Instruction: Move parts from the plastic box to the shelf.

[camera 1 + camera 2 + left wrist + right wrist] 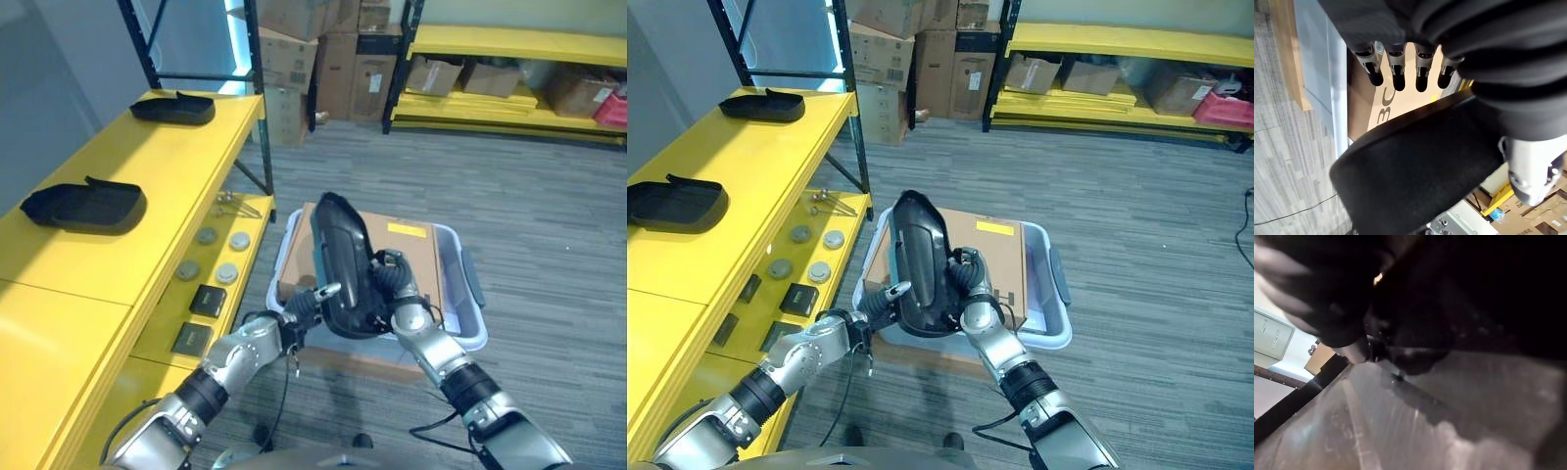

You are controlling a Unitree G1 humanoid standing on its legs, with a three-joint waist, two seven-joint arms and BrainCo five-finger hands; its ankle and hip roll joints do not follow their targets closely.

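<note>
Upright, black part held above the plastic box, gripped by the right hand alone. Left hand open around its left edge, fingers straight in the wrist view, thumb over the part's face. Right hand on the opposite side, fingers curled round the rim. Cardboard carton lying in the box beneath. Two similar parts resting on the yellow shelf, well apart.

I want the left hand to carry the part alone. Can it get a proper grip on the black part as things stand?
Probably yes: the left hand is already open around the black part's edge above the plastic box, its fingers straight. The right hand grips the opposite side, leaving the left side free.
</note>
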